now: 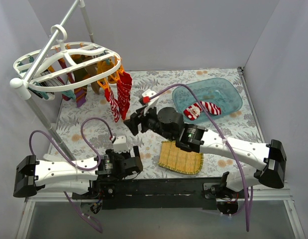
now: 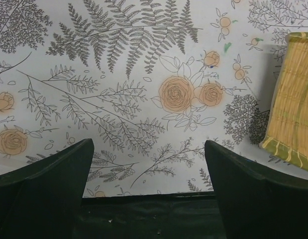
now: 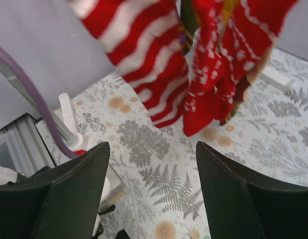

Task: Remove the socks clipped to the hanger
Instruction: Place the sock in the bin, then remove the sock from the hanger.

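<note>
The white oval hanger [image 1: 69,69] hangs from a pole stand at the back left, with several socks [image 1: 119,97] clipped under it: red-and-white striped, maroon, orange, purple. One red-and-white sock [image 1: 201,109] lies in the blue tray [image 1: 228,97]. My right gripper [image 1: 133,124] is open just below and right of the two hanging red socks [image 3: 193,74], which fill the top of the right wrist view beyond its fingers [image 3: 228,184]; nothing lies between them. My left gripper [image 2: 149,164] is open low over the floral cloth near the front edge, holding nothing.
A yellow woven mat [image 1: 181,158] lies near the front centre, and its edge [image 2: 293,99] shows at the right of the left wrist view. The stand's pole [image 1: 44,124] slants down the left side. A white block with a red tip [image 1: 148,97] sits on top of my right gripper.
</note>
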`<action>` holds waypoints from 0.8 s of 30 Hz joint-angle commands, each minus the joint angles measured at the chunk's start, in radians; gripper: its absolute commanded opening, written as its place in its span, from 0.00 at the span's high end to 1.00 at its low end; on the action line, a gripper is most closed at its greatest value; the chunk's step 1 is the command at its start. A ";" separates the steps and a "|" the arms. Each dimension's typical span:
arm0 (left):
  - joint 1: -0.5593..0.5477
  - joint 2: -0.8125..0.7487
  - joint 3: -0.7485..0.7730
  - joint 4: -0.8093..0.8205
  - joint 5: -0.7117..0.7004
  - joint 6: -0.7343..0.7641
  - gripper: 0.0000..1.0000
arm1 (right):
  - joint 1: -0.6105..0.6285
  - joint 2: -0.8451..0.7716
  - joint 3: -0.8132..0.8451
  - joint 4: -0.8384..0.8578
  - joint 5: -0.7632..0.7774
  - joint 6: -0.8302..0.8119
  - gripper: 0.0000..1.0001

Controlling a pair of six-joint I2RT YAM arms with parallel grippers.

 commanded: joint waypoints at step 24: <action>0.026 -0.103 -0.002 -0.090 -0.035 -0.213 0.06 | 0.078 0.389 0.386 0.174 0.257 -0.164 0.15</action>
